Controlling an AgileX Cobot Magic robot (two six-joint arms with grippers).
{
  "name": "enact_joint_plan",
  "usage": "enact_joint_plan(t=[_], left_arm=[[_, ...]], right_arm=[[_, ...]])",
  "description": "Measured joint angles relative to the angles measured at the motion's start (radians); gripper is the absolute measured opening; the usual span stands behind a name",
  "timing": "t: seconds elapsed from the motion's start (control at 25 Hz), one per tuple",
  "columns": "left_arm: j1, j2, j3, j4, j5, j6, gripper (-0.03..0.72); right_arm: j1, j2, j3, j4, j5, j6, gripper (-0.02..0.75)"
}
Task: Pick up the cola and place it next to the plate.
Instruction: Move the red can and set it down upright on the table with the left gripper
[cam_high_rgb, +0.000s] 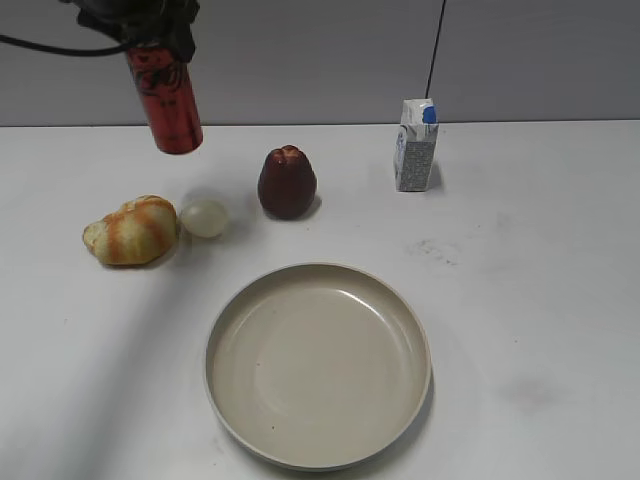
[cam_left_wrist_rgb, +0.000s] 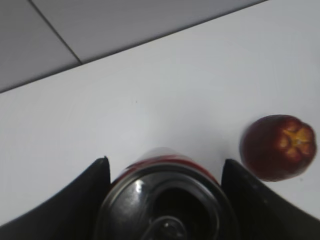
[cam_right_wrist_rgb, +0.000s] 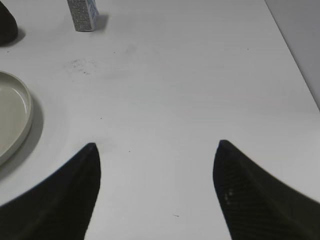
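We lose the cola's (cam_high_rgb: 168, 100) top under the left gripper (cam_high_rgb: 135, 25), itself cropped; plate (cam_high_rgb: 318, 365) rim just above bottom edge.

- A test bench or lab setup rather than a home: a bare white worktop (cam_high_rgb: 520, 300) runs to a plain grey panelled wall (cam_high_rgb: 320, 50) along its far edge.
- A dark panel seam runs down the wall right of centre.
- Loose food props sit scattered: a bread roll (cam_high_rgb: 130, 230), a dark red fruit (cam_high_rgb: 287, 183), a milk carton (cam_high_rgb: 415, 146).
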Motion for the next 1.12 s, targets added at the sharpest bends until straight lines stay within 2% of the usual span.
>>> enact_joint_plan(t=[0.2, 0.32, 0.64, 0.92, 1.12], left_arm=[[-0.121, -0.025, -0.110, -0.084, 0.065, 0.000, 0.507], [-0.218, -0.030, -0.118, -0.119, 0.070, 0.000, 0.507], [-0.461, -0.009, -0.116, -0.135, 0.056, 0.000, 0.507], [-0.602, 0.072, -0.111, -0.134, 0.056, 0.000, 0.507], [-0.660, 0.111, -0.111, -0.112, 0.063, 0.000, 0.507]], right_arm=[[0.000, 0.000, 0.000, 0.000, 0.000, 0.000, 0.533], [0.000, 0.000, 0.000, 0.000, 0.000, 0.000, 0.533], [0.000, 0.000, 0.000, 0.000, 0.000, 0.000, 0.533], [0.000, 0.000, 0.000, 0.000, 0.000, 0.000, 0.533], [0.000, 0.000, 0.000, 0.000, 0.000, 0.000, 0.533]])
